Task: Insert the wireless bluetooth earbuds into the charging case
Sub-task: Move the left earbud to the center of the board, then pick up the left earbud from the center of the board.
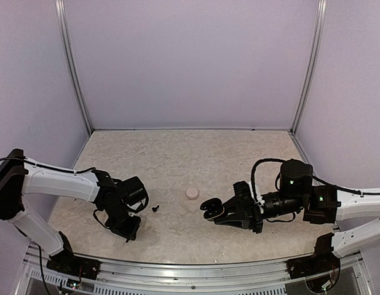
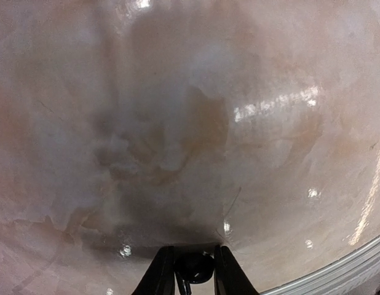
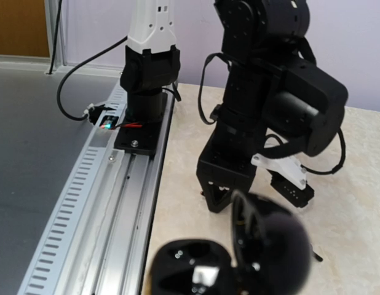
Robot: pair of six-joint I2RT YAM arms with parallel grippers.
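My left gripper (image 1: 127,233) points down at the table near its front left. In the left wrist view its fingers (image 2: 222,270) stand close on either side of a small black earbud (image 2: 196,267), just above the tabletop. Another black earbud (image 1: 156,208) lies loose on the table to the right of that gripper. My right gripper (image 1: 222,214) is shut on the black charging case (image 1: 208,208), held above the table with its lid swung open. In the right wrist view the case base (image 3: 190,270) faces up and the blurred lid (image 3: 270,246) stands beside it.
A small pinkish round case (image 1: 191,192) sits mid-table between the arms. The metal rail (image 3: 110,196) runs along the table's near edge, with the left arm's base (image 3: 144,92) bolted on it. White walls enclose the table.
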